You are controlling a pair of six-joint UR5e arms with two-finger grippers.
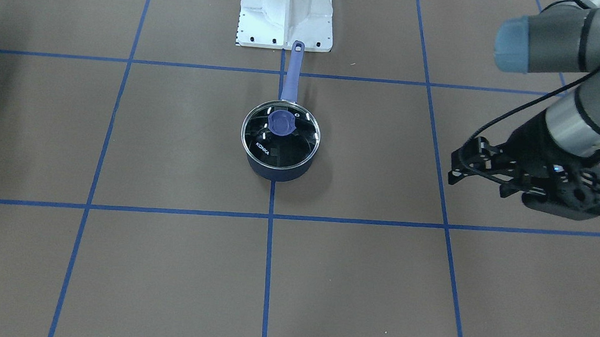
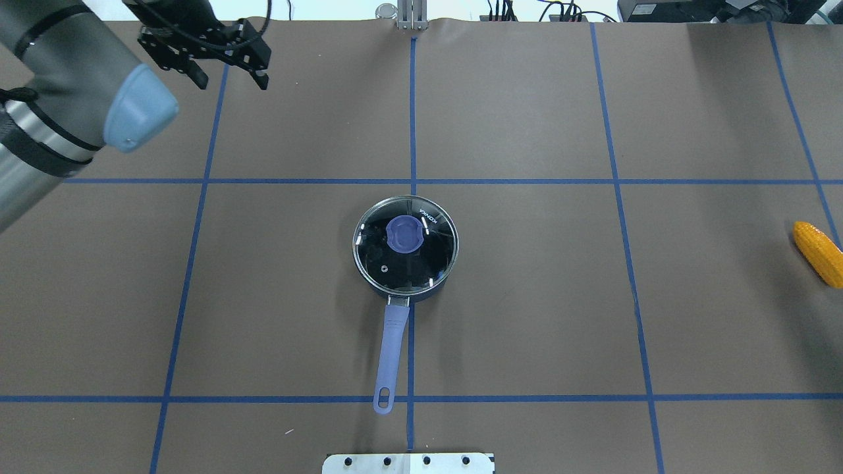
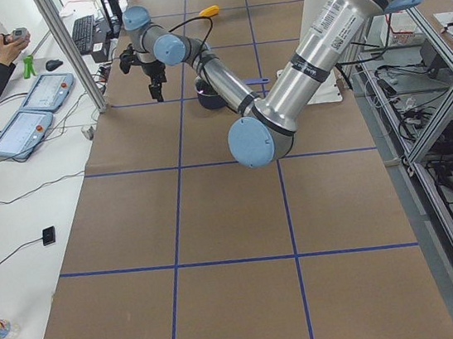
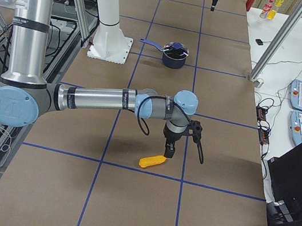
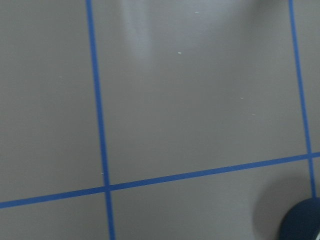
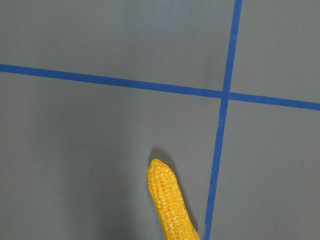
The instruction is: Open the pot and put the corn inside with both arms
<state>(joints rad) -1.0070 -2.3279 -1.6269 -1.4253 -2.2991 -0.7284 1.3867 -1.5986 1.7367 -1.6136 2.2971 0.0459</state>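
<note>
Step in hand, as I judge it: approach, before either grasp. Nothing of the task is done yet.

- Pot (image 1: 277, 173) stands at the middle of the bench, its handle pointing to the robot-side edge. Glass lid (image 2: 395, 266) is seated on it, blue knob (image 2: 405, 235) upright and free.
- Corn cob (image 2: 818, 253) lies flat by the bench's right edge, well apart from the pot and just beside a blue tape line (image 6: 216, 150).
- Left gripper (image 2: 232, 82) hangs above the bench toward the far-left corner, well apart from the pot. Fingers spread, nothing between them.
- Right gripper (image 4: 168, 149) is well above the corn. It shows in the right side view and at the top edge of the left one, its fingers parted. No contact with the cob is evident.

Next move, judged:
- The left gripper has to cross to the middle of the bench, centre over the knob, descend, close on it and lift the lid clear.
- The right gripper needs to drop onto the cob with its fingers set across the cob's width.
</note>
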